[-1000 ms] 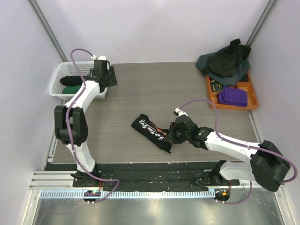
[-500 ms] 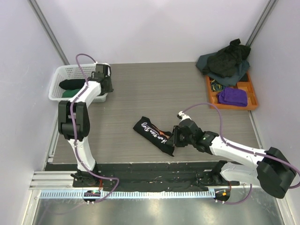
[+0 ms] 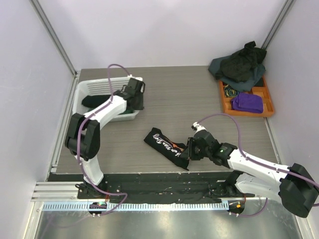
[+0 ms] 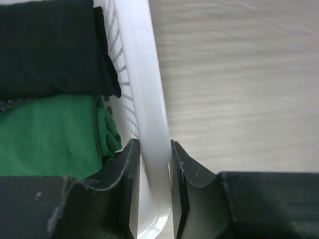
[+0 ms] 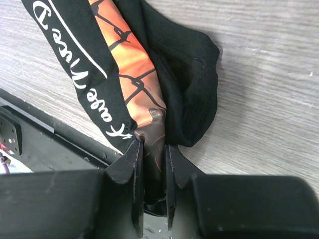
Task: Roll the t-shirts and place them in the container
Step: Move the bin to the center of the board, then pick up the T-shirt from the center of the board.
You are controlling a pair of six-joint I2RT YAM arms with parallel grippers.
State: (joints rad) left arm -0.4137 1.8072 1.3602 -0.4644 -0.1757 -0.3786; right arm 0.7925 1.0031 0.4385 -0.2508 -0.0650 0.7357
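Observation:
A rolled black t-shirt with white script and an orange print (image 3: pixel 165 143) lies near the table's front. My right gripper (image 3: pixel 186 153) is shut on its near end; in the right wrist view the fabric (image 5: pixel 149 99) is pinched between my fingers. My left gripper (image 3: pixel 134 99) is shut on the rim of the white lattice basket (image 3: pixel 94 87). In the left wrist view that rim (image 4: pixel 149 99) sits between my fingers, and a rolled black t-shirt (image 4: pixel 50 50) and a rolled green t-shirt (image 4: pixel 50 134) lie inside. A pile of dark t-shirts (image 3: pixel 239 64) sits at the back right.
An orange compartment tray (image 3: pixel 266 104) with a purple cloth (image 3: pixel 247 103) stands at the right under the pile. A black rail (image 3: pixel 159 181) runs along the table's near edge, close to the held shirt.
My left gripper has dragged the basket to the right, away from the left wall. My right gripper has pulled the lettered shirt's end slightly right and toward the front edge.

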